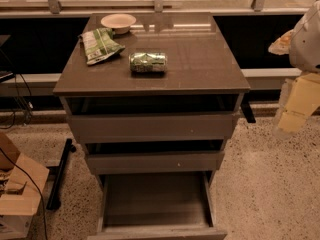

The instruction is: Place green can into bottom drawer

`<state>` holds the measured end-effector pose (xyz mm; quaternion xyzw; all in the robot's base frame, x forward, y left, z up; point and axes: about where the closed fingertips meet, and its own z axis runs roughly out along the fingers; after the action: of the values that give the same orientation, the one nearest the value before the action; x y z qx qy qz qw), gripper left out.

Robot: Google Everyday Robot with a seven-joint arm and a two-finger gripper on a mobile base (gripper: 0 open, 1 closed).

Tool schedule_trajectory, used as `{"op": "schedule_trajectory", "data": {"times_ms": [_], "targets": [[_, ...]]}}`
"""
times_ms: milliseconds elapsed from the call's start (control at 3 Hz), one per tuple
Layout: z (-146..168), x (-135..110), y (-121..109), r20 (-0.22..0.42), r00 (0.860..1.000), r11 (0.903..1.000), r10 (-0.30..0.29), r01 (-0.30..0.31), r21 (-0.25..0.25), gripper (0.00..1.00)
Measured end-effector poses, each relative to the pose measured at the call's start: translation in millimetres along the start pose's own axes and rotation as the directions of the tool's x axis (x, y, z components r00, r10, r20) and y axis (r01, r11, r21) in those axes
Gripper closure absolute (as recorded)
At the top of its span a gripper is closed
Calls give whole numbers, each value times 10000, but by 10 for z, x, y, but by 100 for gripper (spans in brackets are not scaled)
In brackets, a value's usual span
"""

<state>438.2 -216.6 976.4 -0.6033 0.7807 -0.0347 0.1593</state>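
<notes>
The gripper, at the frame's right edge, is an indistinct pale shape, partly cut off. The front panel of the bottom drawer runs off the lower edge. A cardboard box is cropped at lower left.

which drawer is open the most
The bottom drawer, pulled out so its floor shows; the two above barely stick out. Claw sits at the right edge.

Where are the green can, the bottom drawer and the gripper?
green can [148,62]: camera view, middle of its patterned side.
bottom drawer [155,199]: camera view, its bare floor.
gripper [296,106]: camera view, at the right edge, on its pale lower part.
</notes>
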Motion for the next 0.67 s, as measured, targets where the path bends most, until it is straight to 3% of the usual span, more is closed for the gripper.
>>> {"op": "schedule_trajectory", "data": {"times_ms": [333, 667], "targets": [[0, 0, 0, 0, 10000, 10000, 0, 0, 0, 0], [78, -209, -150, 278, 9996, 9997, 93, -98, 203, 0]]}}
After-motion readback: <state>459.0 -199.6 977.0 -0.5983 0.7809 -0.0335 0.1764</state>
